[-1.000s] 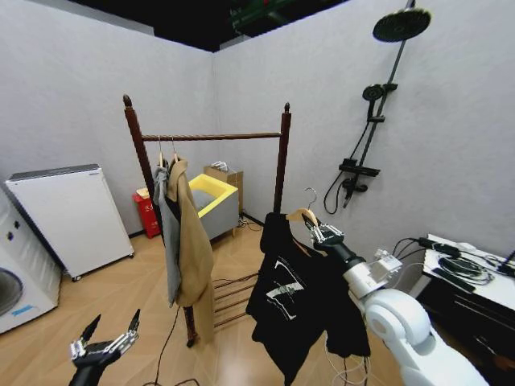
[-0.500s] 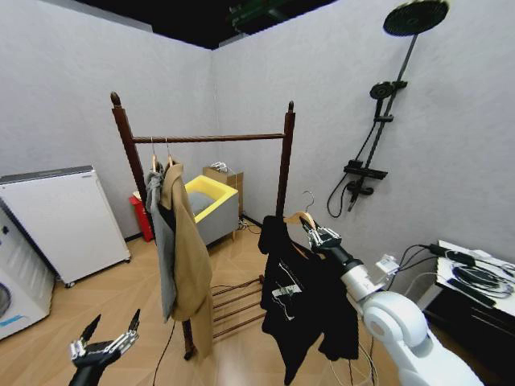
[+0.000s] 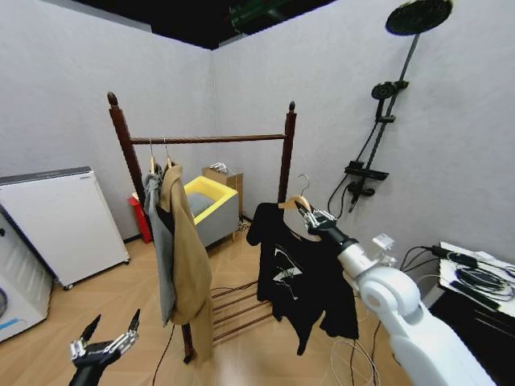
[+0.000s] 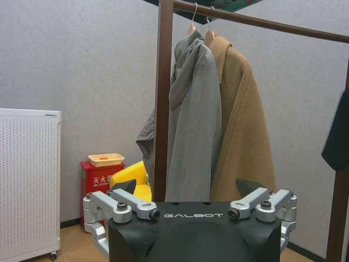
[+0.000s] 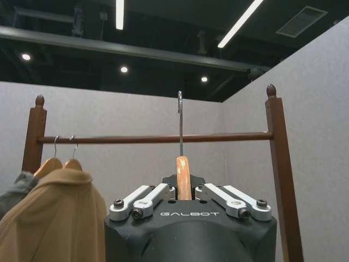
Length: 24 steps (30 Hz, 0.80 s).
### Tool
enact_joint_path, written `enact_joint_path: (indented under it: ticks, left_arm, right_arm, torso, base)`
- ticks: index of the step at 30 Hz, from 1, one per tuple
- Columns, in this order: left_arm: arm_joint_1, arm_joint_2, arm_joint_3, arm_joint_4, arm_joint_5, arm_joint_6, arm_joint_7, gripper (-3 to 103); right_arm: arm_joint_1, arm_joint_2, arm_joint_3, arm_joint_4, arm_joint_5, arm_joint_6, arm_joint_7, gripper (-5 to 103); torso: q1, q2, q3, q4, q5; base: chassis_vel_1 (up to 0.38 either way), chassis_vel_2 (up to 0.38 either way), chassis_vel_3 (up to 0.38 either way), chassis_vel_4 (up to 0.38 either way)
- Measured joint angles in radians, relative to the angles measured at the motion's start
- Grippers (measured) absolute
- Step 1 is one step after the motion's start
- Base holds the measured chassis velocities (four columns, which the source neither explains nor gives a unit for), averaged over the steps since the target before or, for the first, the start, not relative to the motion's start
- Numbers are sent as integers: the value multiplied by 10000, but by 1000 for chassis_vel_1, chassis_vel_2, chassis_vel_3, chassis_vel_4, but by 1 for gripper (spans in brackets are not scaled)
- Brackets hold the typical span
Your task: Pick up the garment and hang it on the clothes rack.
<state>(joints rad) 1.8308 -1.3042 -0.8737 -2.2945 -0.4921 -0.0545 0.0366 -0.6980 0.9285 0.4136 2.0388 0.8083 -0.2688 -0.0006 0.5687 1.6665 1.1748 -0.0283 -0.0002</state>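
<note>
Hanging black T-shirt (image 3: pixel 191 257) on clothes rack (image 3: pixel 283 165), right gripper (image 3: pixel 309 217) clamping garment (image 3: pixel 302 281)

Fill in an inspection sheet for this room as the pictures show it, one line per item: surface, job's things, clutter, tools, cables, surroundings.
Surface: bare wooden floor.
Job's things: black T-shirt on its hanger, held in the air beside the clothes rack, hook not yet on the rail.
Clutter: tan coat and grey jacket hang at the rail's end.
Tools: right tool shut on the hanger; left tool open, low, idle.
Cables: black cables on the side table.
Surroundings: shower stand, white appliance, yellow and grey armchair.
</note>
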Motion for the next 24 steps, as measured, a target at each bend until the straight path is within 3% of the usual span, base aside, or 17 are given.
enact_joint_path:
  ticks: [6, 7, 11, 12, 16, 19, 24]
  left_arm:
    - [1, 0, 0, -1, 0, 0, 0, 100]
    - [0, 0, 0, 0, 0, 0, -3, 100]
    - [1, 0, -1, 0, 0, 0, -1, 100]
    - [0, -1, -1, 0, 0, 0, -2, 100]
    - [0, -1, -2, 0, 1, 0, -5, 100]
    - [0, -1, -1, 0, 0, 0, -1, 100]
    - [1, 0, -1, 0, 0, 0, -2, 100]
  right_arm:
    - [1863, 422, -1499, -1680, -39, 5, 25, 10]
    - [2990, 743, -2275, -2618, -182, 14, 24, 10]
    - [4393, 1173, -2987, -3818, -385, 119, -7, 10]
    - [5218, 1590, -3394, -4704, -552, 208, -80, 10]
    - [6115, 2209, -3798, -5831, -742, 296, -182, 10]
    - [7359, 3128, -4257, -7312, -1087, 471, -360, 10]
    - [8237, 3842, -4405, -8597, -1487, 634, -459, 10]
  torso:
    - [1, -2, 2, 0, 4]
    - [1, -2, 2, -1, 3]
    - [1, -1, 1, 3, -5]
    - [1, -2, 0, 3, -6]
    - [3, -3, 3, 4, 0]
    - [2, -2, 1, 1, -2]
    - [2, -2, 1, 2, -1]
  base:
    - [0, 0, 0, 0]
    - [0, 0, 0, 0]
    - [0, 0, 0, 0]
    - [0, 0, 0, 0]
    - [0, 0, 0, 0]
    - [0, 0, 0, 0]
    - [0, 0, 0, 0]
